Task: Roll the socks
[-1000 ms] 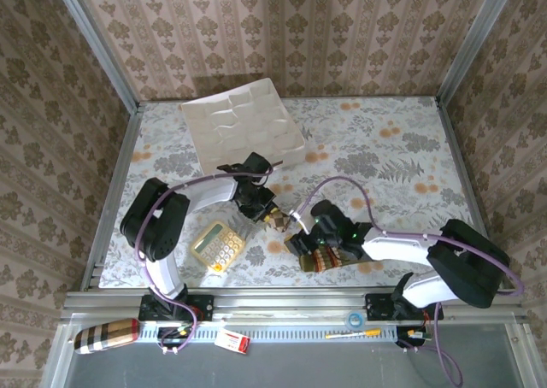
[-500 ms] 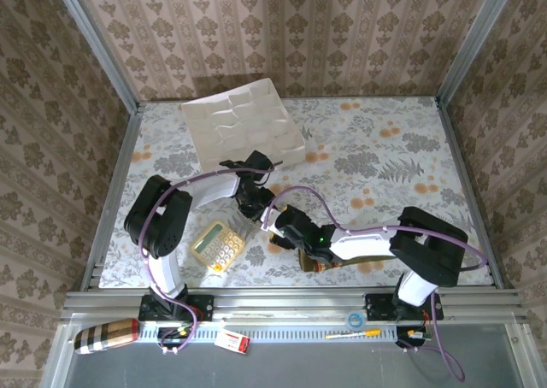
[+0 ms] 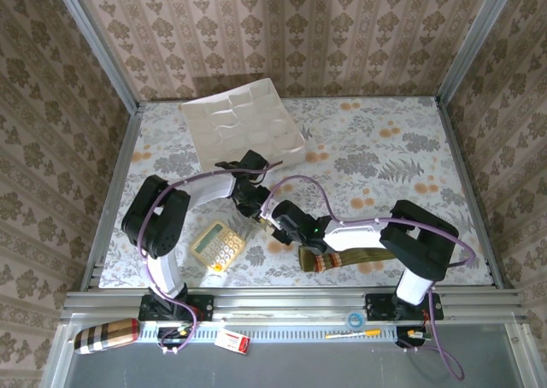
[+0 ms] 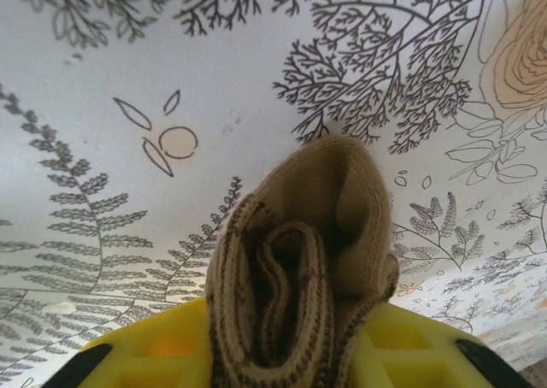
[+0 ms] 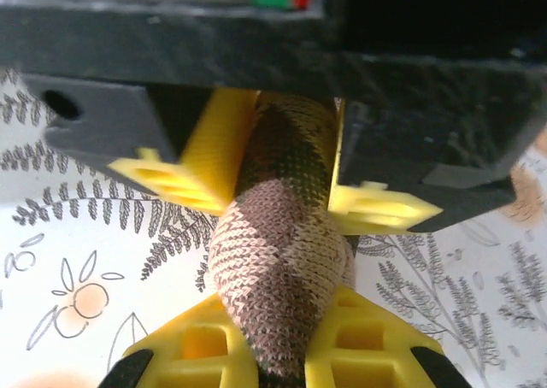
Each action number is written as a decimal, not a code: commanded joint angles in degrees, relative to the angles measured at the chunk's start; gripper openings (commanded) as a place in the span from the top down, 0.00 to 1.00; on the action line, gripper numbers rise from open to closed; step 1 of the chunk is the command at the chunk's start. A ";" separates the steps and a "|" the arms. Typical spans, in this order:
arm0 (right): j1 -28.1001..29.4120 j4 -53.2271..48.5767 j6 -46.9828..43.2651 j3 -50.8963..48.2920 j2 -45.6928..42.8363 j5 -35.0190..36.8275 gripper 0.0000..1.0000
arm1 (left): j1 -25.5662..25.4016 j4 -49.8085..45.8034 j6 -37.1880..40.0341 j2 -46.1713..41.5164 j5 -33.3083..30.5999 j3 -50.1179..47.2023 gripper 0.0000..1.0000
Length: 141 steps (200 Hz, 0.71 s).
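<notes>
Brown-and-tan argyle sock point(image 5: 273, 260), seemingly olive sock point(image 3: 367, 255)

A tan sock point(image 4: 299, 268) with fine brown stripes sits rolled between the yellow fingers point(image 4: 158, 358) of the left gripper point(image 4: 291, 354), which touch it on both sides (its coiled layers face the camera). Beyond it lies a white tablecloth point(image 4: 128, 80) printed with grey ferns and an orange flower point(image 4: 521, 55).
</notes>
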 commanded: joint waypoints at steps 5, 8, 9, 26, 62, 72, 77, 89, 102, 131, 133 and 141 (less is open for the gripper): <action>-4.58 -7.23 8.24 -4.17 1.12 -8.75 1.00 | 0.67 0.16 0.20 -0.78 -0.53 -2.99 0.63; -5.02 -7.23 8.83 -4.41 1.12 -9.73 1.00 | 0.69 0.48 0.14 -0.78 -0.53 -2.98 0.61; -5.17 -7.23 8.97 -4.49 1.16 -10.01 1.00 | 0.69 0.56 0.14 -0.78 -0.49 -3.02 0.61; -7.12 -6.24 11.75 -5.96 1.12 -14.09 1.00 | 0.70 2.27 -0.17 -0.70 -0.27 -3.28 0.60; -11.49 -3.94 16.89 -8.21 1.80 -21.58 1.00 | 0.61 5.45 -1.35 0.05 0.61 -4.48 0.59; -12.71 -2.87 18.17 -8.71 2.22 -24.00 1.00 | 0.54 5.87 -1.49 0.25 0.70 -4.64 0.59; -13.19 -2.41 18.85 -8.91 2.45 -25.15 1.00 | 0.52 6.00 -1.45 0.34 0.70 -4.75 0.59; -14.75 -1.65 20.50 -8.99 3.32 -28.14 1.00 | 0.45 6.33 -1.54 0.53 0.70 -4.96 0.59; -16.04 -0.51 22.16 -9.14 4.38 -31.12 1.00 | 0.43 6.71 -1.70 0.70 0.87 -5.07 0.58; -17.70 0.52 24.63 -8.84 6.00 -34.68 1.00 | 0.26 6.45 -1.47 0.87 1.09 -5.00 0.57; -17.89 0.69 24.77 -8.91 6.03 -34.95 1.00 | 0.26 6.38 -1.46 0.88 1.13 -5.06 0.57; -18.27 1.63 25.38 -9.12 6.13 -35.69 1.00 | 0.21 6.36 -1.41 1.04 1.31 -4.94 0.58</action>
